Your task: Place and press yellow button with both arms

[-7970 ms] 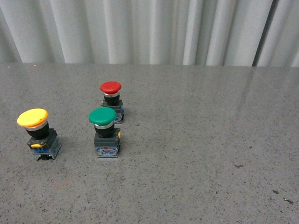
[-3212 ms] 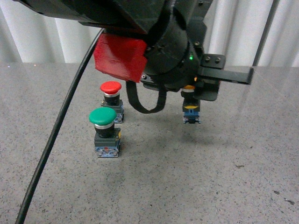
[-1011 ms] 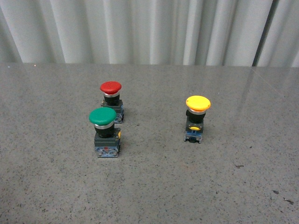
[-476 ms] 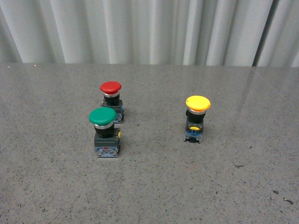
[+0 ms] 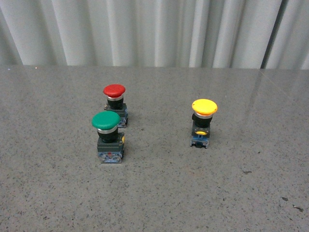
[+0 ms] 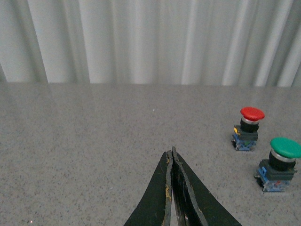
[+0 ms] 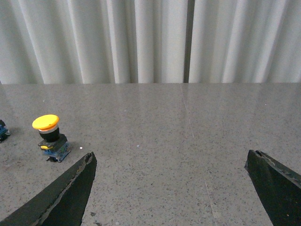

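The left pincer [image 6: 171, 155] is clenched, empty. Well right of the green-capped button [image 5: 107, 126], the yellow button [image 5: 203, 122] stands upright on the surface [image 5: 203, 193]: wide yellow mushroom cap, silver collar, black body, blue base. The right pincer [image 7: 170, 154] gapes, released.

Even, diffuse light, fairly bright throughout. Tabletop [image 5: 154, 193] evenly lit, speckle sharply resolved in front view. Pale sheen spread toward tabletop's far right corner, curtain [image 5: 145, 29] folds faintly mirrored there. Soft, short shadows cast around bases of yellow button [image 5: 204, 107] and green button [image 5: 106, 121]. Left gripper [image 6: 171, 153] and right gripper [image 7: 170, 154] rendered near-black, close to lens, slightly soft.
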